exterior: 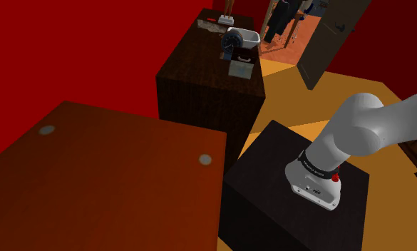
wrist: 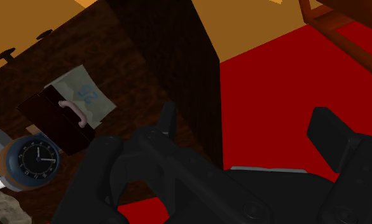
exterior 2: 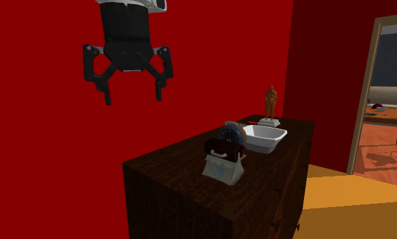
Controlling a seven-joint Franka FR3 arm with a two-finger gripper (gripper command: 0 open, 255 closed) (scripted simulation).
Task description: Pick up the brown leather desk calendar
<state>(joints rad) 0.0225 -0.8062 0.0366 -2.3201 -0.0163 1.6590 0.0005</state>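
Claw (exterior 2: 134, 99) spread (empty), raised well apart from calendar (exterior 2: 223, 165) on dark wooden dresser (exterior 2: 183, 200); red walls (exterior 2: 41, 156).

White arm (exterior: 371, 125), dark base band, red button, all-black gripper (exterior 2: 134, 100)

The desk calendar (exterior 2: 223, 161) stood upright on the dark wooden cabinet (exterior 2: 183, 200), near 1 end of its top. It had a dark brown body, a pinkish handle and a pale sloping face with blue figures.
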